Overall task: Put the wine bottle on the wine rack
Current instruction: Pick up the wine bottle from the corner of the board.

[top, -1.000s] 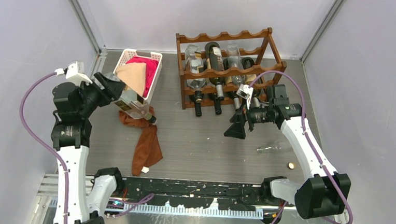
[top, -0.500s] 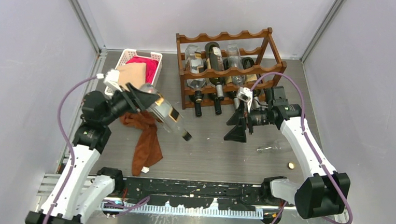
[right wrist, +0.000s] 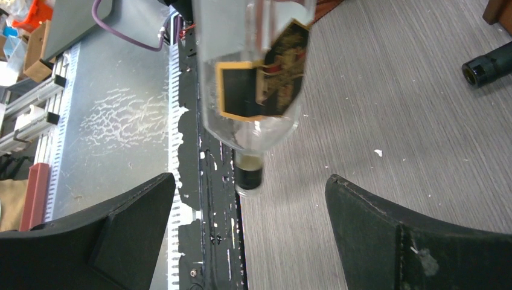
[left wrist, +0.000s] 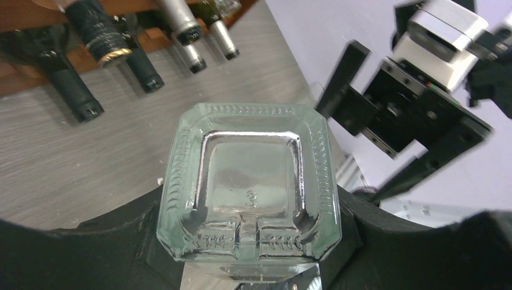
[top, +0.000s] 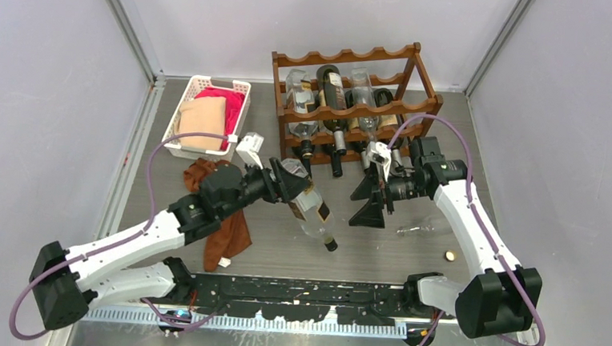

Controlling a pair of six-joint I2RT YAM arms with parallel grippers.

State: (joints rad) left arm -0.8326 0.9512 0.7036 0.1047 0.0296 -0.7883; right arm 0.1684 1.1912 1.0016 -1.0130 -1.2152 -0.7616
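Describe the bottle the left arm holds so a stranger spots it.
Find the brown wine rack at the back. In front of it, the left gripper grips a clear bottle by its base, neck slanting down. Unlike the racked bottles, it hangs midair, with a black-and-gold label.

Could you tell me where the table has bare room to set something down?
Bare table lies near the front, between the brown cloth and the gold cap. It is crowded before the rack, among bottle necks and the right gripper.
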